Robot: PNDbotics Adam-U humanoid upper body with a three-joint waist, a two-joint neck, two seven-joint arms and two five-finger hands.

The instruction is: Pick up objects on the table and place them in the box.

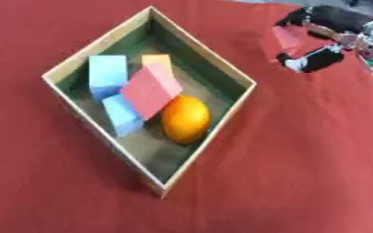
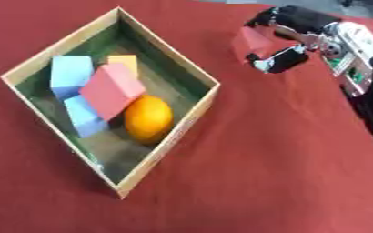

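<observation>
Wooden box [image 1: 102,43] sits diamond-wise on a red tablecloth [image 1: 285,173], one corner pointing at the camera. Inside: an orange [image 1: 185,119] toward the near-right wall, a red block [image 1: 151,90] tilted and leaning on two light-blue blocks [image 1: 108,73] to its left. An orange-yellow block [image 1: 158,60] shows behind the red one, mostly covered; its lower part is hidden.

Right hand [image 2: 289,38] enters from the upper right, above the cloth, well right of the box. Fingers and thumb curl round a small red piece [image 2: 251,42], pinching it. The piece blends with the cloth; its shape is hard to make out. Forearm is cut off by the right edge. Left hand shows in neither view.
</observation>
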